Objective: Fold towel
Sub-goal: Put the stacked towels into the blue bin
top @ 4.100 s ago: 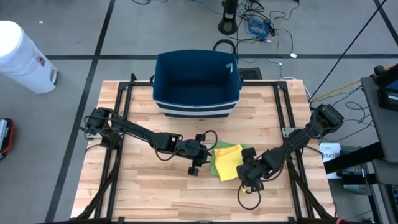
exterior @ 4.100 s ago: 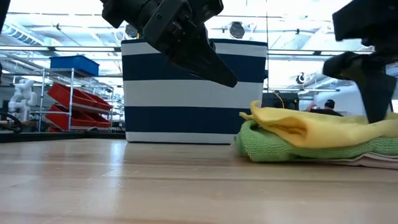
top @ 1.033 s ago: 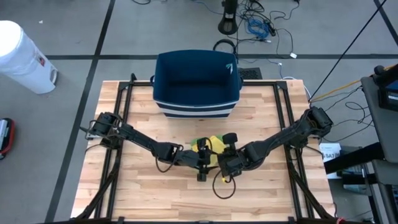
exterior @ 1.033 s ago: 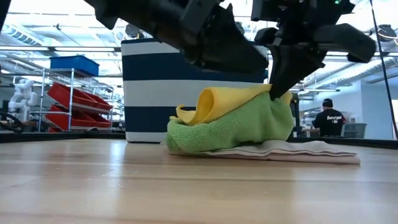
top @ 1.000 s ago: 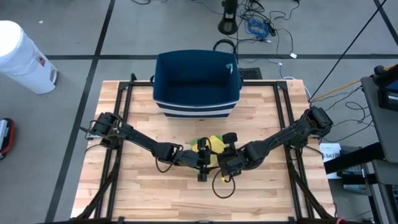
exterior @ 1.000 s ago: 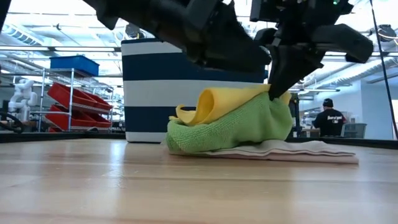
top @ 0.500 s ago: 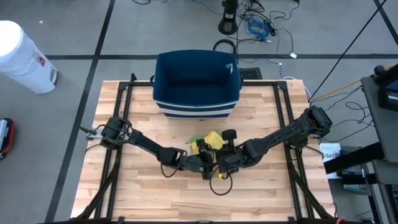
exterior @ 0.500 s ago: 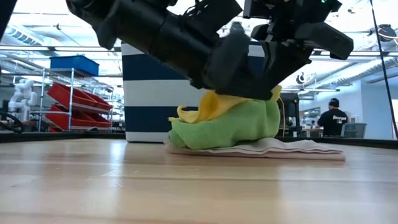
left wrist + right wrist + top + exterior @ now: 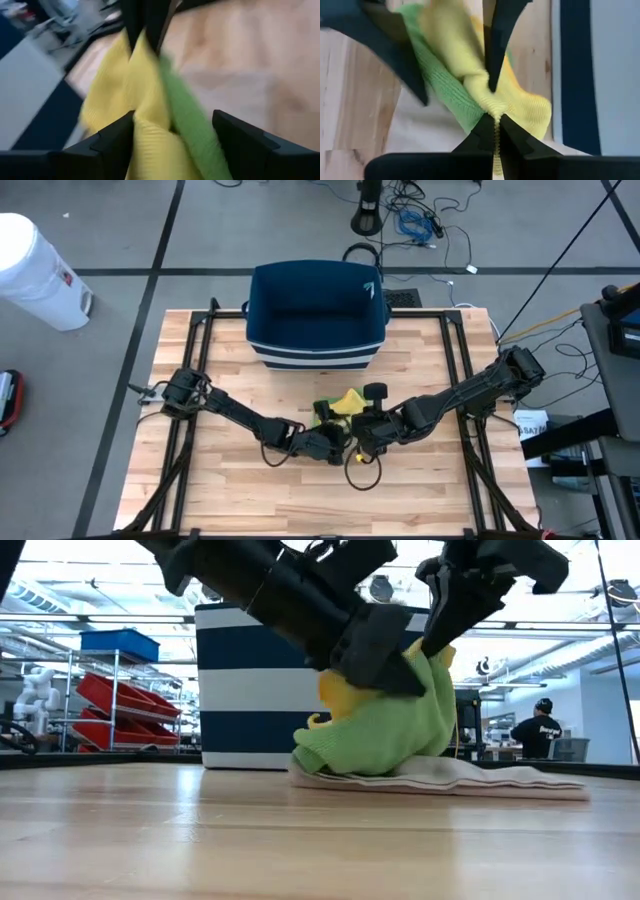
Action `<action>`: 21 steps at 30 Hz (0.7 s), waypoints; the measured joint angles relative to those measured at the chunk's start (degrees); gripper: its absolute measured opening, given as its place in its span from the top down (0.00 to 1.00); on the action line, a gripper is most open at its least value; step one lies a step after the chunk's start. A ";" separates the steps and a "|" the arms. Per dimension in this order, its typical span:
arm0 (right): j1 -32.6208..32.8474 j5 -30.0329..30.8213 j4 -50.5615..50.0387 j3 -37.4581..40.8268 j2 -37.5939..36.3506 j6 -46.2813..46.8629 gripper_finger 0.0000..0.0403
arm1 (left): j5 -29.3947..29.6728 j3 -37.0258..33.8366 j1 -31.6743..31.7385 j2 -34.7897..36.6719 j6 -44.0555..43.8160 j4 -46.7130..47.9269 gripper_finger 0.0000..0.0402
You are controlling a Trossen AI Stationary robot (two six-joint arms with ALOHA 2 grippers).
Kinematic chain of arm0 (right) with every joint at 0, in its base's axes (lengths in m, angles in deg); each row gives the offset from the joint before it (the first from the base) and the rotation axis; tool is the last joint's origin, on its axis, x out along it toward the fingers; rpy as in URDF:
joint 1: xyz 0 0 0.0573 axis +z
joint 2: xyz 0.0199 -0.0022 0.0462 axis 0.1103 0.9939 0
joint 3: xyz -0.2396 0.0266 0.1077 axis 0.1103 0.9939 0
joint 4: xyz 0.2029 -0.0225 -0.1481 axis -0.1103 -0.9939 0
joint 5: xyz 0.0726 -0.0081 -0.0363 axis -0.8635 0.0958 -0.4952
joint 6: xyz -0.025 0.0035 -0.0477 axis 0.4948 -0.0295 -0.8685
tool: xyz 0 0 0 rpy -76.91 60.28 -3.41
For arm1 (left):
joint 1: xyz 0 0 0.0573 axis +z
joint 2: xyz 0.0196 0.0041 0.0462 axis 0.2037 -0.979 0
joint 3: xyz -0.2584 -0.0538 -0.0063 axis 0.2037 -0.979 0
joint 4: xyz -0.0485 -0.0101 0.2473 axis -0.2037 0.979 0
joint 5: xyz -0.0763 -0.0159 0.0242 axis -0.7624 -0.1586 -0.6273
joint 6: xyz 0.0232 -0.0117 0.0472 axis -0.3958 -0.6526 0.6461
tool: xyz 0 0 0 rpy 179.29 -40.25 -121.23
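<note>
Mid-fold: right gripper, fingers pinched shut on the yellow ribbed cloth towel, lifts it; left gripper, fingers spread wide astride it, must close next.

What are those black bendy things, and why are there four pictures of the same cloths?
They are two robot arms at a wooden table. One camera looks down from above, one sits level with the tabletop, and one rides on each arm's wrist. In the middle lie a yellow cloth, a fuzzy green cloth and a flat white towel underneath. The right gripper is shut, pinching the yellow cloth. The left gripper is open around both cloths. Behind stands a blue-and-white striped fabric bin.
</note>
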 joint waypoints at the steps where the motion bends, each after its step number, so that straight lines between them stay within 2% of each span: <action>1: 0.00 0.10 0.15 0.00 -0.21 0.02 1.00 | 1.74 0.00 0.01 0.00 -0.01 1.18 0.33; 3: 0.15 0.15 0.15 0.00 -0.45 0.28 1.00 | 2.50 -0.09 0.09 -0.16 0.17 2.80 0.33; 8: 0.14 0.40 -0.07 0.00 -0.47 0.62 1.00 | -1.98 -0.09 -0.20 -0.11 -0.69 6.88 0.33; 11: 0.13 1.65 -0.38 0.00 -0.47 1.09 1.00 | -1.93 -0.09 -0.93 -0.11 -1.72 10.14 0.33; 17: 0.14 3.03 -1.26 0.04 -0.45 1.51 1.00 | 2.13 -0.09 -3.60 -0.11 0.15 11.90 0.33; 21: 0.13 3.18 -1.87 0.09 -0.45 1.91 1.00 | 10.13 -0.09 -5.52 -0.11 3.64 11.96 0.39</action>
